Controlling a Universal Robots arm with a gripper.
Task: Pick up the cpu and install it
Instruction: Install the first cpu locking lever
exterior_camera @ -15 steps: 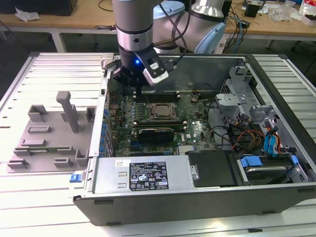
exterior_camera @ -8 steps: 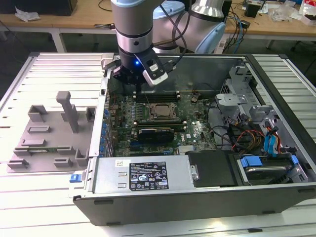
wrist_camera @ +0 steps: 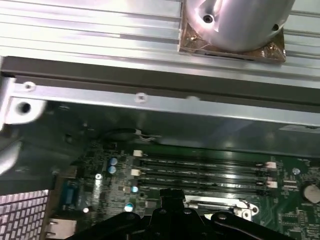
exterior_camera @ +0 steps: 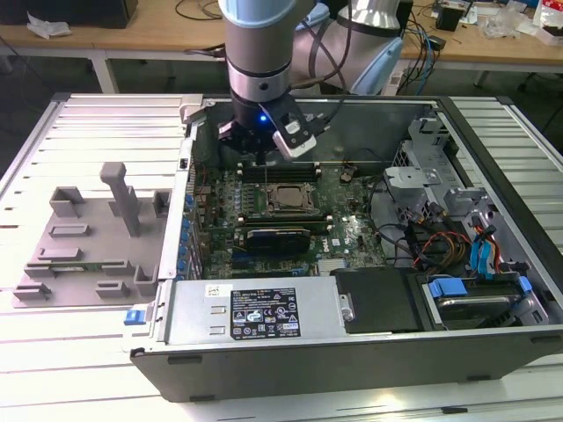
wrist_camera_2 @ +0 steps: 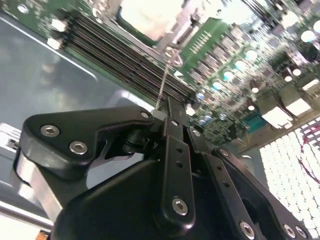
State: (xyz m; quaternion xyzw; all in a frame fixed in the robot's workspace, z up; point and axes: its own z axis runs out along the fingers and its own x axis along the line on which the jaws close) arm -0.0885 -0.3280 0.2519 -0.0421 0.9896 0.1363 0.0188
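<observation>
The pincer (exterior_camera: 264, 151), pressed together with nothing in it, is hanging above the memory slots beside the cpu (exterior_camera: 288, 197), a small, light, stiff chip sitting in its socket, best gripped by its thin edges

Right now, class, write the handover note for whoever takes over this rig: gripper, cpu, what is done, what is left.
The gripper hovers inside the open computer case, above the memory slots beside the socket frame, and carries no chip.
The cpu is the pale square lying in the socket frame, as the second wrist view shows.
Done: the cpu looks placed.
Left: it cannot be told whether the cpu is seated and latched.
</observation>
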